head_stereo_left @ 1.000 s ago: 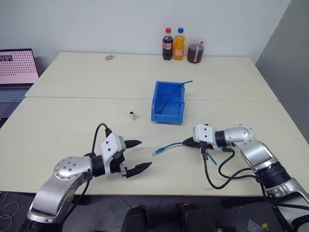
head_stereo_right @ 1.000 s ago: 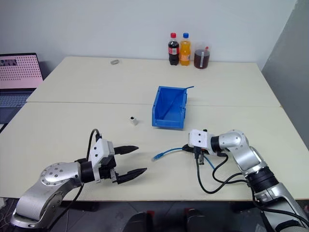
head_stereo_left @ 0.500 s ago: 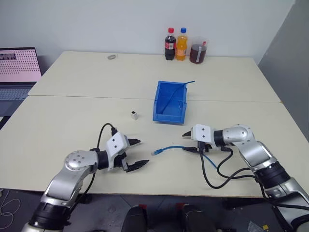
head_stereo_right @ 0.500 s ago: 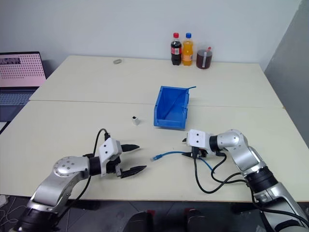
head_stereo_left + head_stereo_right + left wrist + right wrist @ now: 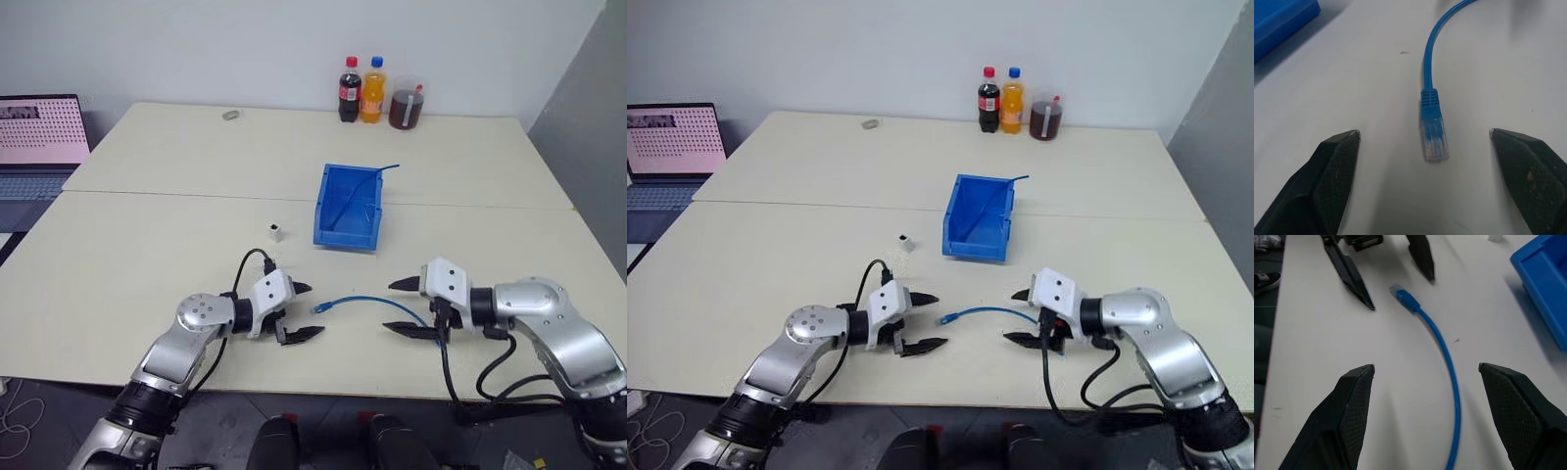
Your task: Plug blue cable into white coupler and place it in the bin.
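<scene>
The blue cable (image 5: 364, 303) lies loose on the table (image 5: 147, 225) near its front edge, between the two grippers. The left gripper (image 5: 300, 310) and right gripper (image 5: 406, 307) both stand open, gripping nothing. Farther back stand the white coupler (image 5: 275, 232) and the bin (image 5: 348, 207).

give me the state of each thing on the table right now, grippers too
light-blue network cable: lying loose on the table, unplugged, held by neither gripper
small white coupler block: standing alone, nothing plugged in
blue plastic open-top bin: upright, with a thin darker blue cable leaning in it
left gripper: open, fingers either side of the cable's clear plug
right gripper: open, holding nothing
three drink containers: upright at the far edge
</scene>
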`<state>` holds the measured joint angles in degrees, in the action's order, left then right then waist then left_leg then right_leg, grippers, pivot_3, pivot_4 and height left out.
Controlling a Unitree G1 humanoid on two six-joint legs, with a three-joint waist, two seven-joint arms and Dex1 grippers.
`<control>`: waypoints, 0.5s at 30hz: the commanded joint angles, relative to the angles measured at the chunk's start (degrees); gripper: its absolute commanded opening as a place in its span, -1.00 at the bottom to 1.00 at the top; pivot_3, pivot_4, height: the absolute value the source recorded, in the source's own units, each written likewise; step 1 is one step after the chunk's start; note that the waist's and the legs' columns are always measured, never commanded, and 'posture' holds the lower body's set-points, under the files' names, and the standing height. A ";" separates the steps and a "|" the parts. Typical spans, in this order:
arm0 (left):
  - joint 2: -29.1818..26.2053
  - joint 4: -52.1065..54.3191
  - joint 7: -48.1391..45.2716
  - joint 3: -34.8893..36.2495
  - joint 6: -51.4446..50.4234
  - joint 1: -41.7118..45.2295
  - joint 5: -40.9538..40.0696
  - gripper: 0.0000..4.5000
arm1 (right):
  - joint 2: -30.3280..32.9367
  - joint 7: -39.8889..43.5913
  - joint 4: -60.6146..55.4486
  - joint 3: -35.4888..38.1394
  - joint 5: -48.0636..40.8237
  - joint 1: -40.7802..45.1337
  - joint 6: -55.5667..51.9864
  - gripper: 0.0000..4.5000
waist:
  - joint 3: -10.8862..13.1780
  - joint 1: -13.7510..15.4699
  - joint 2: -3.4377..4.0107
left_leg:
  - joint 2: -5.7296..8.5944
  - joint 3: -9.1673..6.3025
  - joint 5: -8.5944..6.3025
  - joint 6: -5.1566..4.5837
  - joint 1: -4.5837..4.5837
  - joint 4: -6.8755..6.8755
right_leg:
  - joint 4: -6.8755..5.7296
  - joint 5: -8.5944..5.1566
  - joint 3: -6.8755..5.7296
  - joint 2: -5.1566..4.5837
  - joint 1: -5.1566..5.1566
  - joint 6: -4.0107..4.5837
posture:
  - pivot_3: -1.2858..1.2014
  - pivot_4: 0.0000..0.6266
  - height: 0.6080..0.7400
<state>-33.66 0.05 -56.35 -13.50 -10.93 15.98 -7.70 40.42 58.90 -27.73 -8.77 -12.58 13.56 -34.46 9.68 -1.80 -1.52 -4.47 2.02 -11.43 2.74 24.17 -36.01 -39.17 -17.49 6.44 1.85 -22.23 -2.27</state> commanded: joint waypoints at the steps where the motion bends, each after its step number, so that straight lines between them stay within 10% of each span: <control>1: 0.26 -0.42 0.33 -1.55 -1.32 0.35 1.70 0.85 | 0.39 -2.81 -5.40 2.08 -2.02 -0.89 -2.57 0.65 | 0.00 -0.02 0.00 | 0.00 0.00 0.00 0.00 0.00 -0.01 | 0.00 0.01 0.00 0.00 0.00 -0.04 | 0.03 -0.52 1.00; 15: -2.16 1.31 -0.38 -2.31 -8.47 0.25 2.48 -0.38 | 0.37 -7.71 -8.89 2.92 -5.27 -1.90 -4.68 0.65 | -0.08 -0.06 -0.01 | 0.00 -0.04 0.00 0.00 -0.06 -0.02 | -0.01 0.04 -0.03 0.00 0.04 -0.10 | 0.03 -0.52 1.00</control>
<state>-34.51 2.83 -58.00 -15.58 -17.12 16.91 -7.47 40.38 51.92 -34.23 -7.86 -16.70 11.80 -39.13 9.60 -1.86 -1.52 -4.47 1.98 -11.43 2.74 24.09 -36.03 -39.18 -17.46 6.41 1.85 -22.18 -2.38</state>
